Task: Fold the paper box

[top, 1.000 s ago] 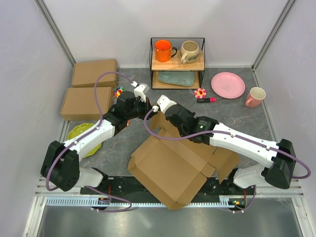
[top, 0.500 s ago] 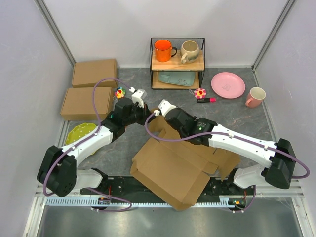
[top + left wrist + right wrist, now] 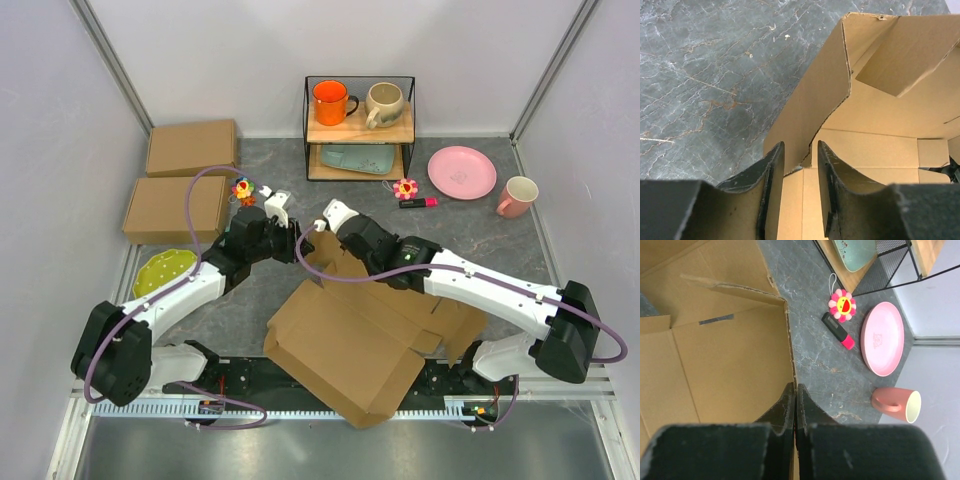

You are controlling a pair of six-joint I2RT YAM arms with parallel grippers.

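Three cardboard boxes share a grey, marble-patterned worktop (image 3: 250, 300). The half-folded box (image 3: 340, 340) lies open between the two arms, its near corner over their base rail. The far spare box (image 3: 192, 147) and near spare box (image 3: 175, 208) sit closed by the left wall. There are three mugs: an orange mug (image 3: 330, 102) and a beige mug (image 3: 384, 103) on top of a wire rack (image 3: 308, 130), and a pink mug (image 3: 518, 196) at far right. There are three plates: a teal plate (image 3: 357, 158) on the rack's lower shelf, a pink plate (image 3: 461, 172) beside the rack, and a green plate (image 3: 163, 268) partly under the left arm. Two flower toys, the left flower (image 3: 241, 187) and the right flower (image 3: 405, 188), and one pink marker (image 3: 418, 202) complete the scene. The left gripper (image 3: 800, 145) has its jaws parted and straddling the edge of an upright box wall. The right gripper (image 3: 795, 386) has its jaws pinched tight on another wall's edge. Compared with a second ago, the left arm has drawn back slightly and down at the box's far corner, and the box has shifted slightly. Pale walls and metal frame posts enclose the worktop.
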